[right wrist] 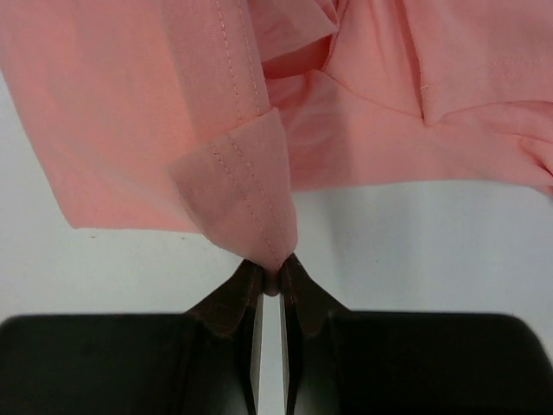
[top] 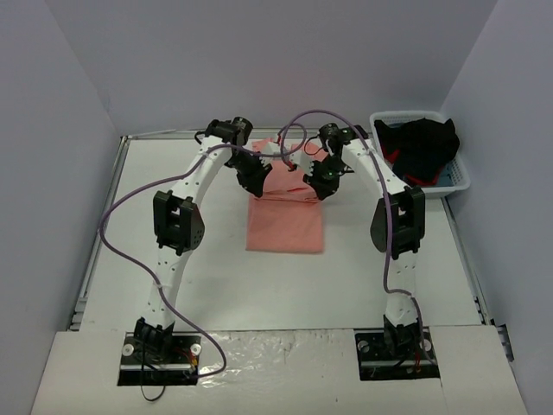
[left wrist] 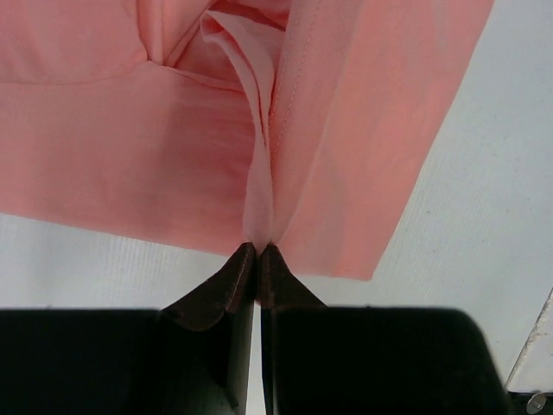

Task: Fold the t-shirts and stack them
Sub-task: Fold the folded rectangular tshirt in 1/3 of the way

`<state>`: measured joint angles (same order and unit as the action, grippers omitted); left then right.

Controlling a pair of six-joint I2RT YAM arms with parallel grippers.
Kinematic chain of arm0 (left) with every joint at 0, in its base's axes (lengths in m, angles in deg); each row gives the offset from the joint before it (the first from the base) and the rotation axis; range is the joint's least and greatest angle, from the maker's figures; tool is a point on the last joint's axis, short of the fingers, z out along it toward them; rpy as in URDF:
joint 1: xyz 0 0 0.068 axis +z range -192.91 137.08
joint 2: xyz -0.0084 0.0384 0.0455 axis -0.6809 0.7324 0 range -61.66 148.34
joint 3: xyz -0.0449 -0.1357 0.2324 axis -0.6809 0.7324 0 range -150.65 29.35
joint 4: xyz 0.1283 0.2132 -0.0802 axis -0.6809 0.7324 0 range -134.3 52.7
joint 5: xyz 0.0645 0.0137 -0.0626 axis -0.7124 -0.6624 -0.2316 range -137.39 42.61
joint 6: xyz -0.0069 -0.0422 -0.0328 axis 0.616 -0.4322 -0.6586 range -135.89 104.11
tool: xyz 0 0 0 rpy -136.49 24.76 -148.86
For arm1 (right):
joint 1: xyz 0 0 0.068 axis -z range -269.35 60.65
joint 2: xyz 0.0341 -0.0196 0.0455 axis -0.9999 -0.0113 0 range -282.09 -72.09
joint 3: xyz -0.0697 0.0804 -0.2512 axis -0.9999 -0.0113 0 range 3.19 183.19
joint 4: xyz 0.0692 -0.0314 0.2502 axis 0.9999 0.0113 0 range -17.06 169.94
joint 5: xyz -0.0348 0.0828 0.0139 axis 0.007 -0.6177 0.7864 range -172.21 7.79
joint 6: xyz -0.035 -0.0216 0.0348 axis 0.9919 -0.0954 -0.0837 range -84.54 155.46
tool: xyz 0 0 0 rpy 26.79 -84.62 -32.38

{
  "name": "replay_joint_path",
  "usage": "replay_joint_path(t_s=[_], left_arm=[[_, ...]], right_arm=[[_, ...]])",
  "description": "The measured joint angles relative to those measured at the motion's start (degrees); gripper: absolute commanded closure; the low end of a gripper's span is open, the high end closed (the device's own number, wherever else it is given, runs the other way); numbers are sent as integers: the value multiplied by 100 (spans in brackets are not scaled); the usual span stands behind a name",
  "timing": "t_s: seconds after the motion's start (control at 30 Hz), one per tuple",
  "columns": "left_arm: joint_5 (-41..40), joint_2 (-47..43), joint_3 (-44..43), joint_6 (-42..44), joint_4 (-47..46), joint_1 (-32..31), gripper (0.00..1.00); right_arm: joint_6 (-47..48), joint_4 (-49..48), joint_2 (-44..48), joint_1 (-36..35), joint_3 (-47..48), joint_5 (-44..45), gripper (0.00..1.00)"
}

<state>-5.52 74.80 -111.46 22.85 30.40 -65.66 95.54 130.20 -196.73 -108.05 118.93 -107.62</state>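
Fold step in hand. The shirt lies mid table, a bit toward 12 o'clock. L gripper and R gripper are each clenched on its cloth. Next move, prob.: open both grippers to let go of the cloth.

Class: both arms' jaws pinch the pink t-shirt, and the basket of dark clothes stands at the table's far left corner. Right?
No: the basket stands at the far right corner, as the top view shows. Both jaws do pinch the t-shirt.
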Motion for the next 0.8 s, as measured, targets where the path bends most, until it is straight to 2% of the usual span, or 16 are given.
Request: replay_joint_path(t_s=[0.23,0.27,0.3,0.33,0.37,0.4,0.43,0.47,0.53,0.8], left_arm=[[-46,219,-11,0,-24,44,98],[-57,234,-11,0,-37,57,97],[-79,247,-11,0,-57,68,96],[-98,251,-11,-11,-76,72,94],[-127,256,-11,-24,-105,76,78],[-155,256,-11,-33,-136,81,68],[-181,256,-11,-59,-164,81,61],[-199,256,-11,-79,-195,85,58],[-229,256,-11,-151,-275,96,57],[-201,173,92,-415,-678,118,56]], right_arm=[[46,50,-531,20,439,-11,100],[48,52,-573,20,485,-13,96],[48,59,-623,20,535,-13,82],[44,57,-654,20,577,-13,75],[57,55,-688,17,614,-9,62],[48,66,-719,20,662,-4,51],[44,59,-748,20,721,17,46],[9,46,-763,20,752,33,44],[-44,39,-787,24,846,66,36],[-282,0,-789,31,988,264,35]])
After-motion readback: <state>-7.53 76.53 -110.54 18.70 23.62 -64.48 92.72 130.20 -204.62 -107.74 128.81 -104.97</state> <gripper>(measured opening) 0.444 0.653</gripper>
